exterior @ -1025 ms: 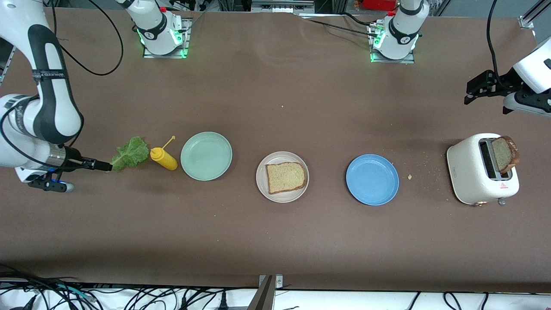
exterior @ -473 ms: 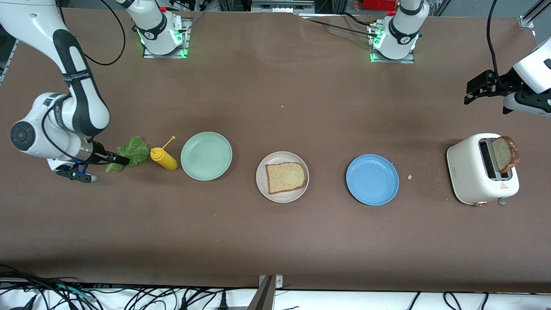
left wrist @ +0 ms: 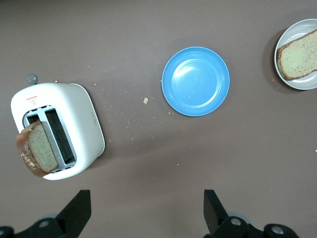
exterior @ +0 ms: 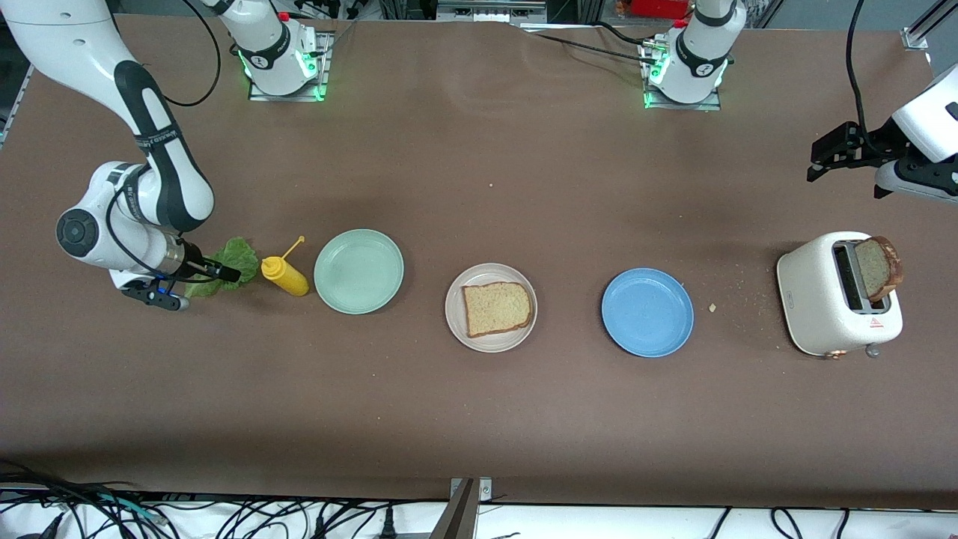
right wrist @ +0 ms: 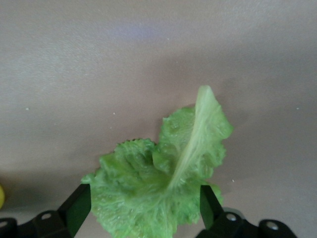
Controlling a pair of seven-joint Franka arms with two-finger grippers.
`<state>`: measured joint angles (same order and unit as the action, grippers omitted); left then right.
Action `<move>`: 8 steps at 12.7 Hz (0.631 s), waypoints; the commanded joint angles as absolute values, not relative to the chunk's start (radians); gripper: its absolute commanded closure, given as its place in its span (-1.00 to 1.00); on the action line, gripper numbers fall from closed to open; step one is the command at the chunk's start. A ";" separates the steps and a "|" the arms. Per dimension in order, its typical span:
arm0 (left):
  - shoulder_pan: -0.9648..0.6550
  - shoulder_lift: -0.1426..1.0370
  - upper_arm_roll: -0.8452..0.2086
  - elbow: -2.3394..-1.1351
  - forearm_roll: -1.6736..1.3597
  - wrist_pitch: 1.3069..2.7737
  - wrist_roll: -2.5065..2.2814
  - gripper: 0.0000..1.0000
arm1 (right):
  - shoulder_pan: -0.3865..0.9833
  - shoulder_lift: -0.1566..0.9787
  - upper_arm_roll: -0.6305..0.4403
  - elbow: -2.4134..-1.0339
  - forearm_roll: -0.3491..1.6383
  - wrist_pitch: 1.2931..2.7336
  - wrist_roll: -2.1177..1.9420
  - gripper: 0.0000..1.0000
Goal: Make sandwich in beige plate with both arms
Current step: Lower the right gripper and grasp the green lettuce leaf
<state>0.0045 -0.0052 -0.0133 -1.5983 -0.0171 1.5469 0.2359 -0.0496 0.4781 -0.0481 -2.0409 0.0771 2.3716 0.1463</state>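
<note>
The beige plate (exterior: 490, 343) sits mid-table and carries one bread slice (exterior: 496, 308). Another slice (exterior: 877, 268) stands up out of the white toaster (exterior: 816, 299) at the left arm's end. A green lettuce leaf (exterior: 241, 253) lies on the table at the right arm's end, beside a yellow bottle. My right gripper (exterior: 224, 273) is low over the leaf and open. In the right wrist view its fingers (right wrist: 79, 204) flank the lettuce (right wrist: 163, 183). My left gripper (exterior: 814, 166) waits open over bare table by the toaster, with nothing in it (left wrist: 147, 208).
A yellow squeeze bottle (exterior: 284, 275) lies between the lettuce and a mint-green plate (exterior: 358, 271). A blue plate (exterior: 647, 312) sits between the beige plate and the toaster. Crumbs dot the table near the toaster.
My right arm has swung toward the bottle, bringing its gripper from the leaf's stem end to over the leaf. The left arm has not moved.
</note>
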 commanded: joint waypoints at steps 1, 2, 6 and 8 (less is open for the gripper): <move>0.009 -0.005 -0.014 -1.586 -0.021 1.542 0.241 -1.00 | -0.051 0.511 -0.044 -2.052 0.055 2.408 0.169 -0.76; 0.011 -0.008 -0.014 -1.588 -0.023 1.539 0.241 -1.00 | -0.051 0.517 -0.044 -2.054 0.055 2.424 0.167 -0.67; 0.009 -0.011 -0.017 -1.586 -0.023 1.511 0.239 -1.00 | -0.051 0.528 -0.043 -2.054 0.057 2.441 0.164 0.49; 0.009 -0.014 -0.018 -1.586 -0.023 1.508 0.239 -1.00 | -0.051 0.525 -0.043 -2.051 0.057 2.441 0.161 0.71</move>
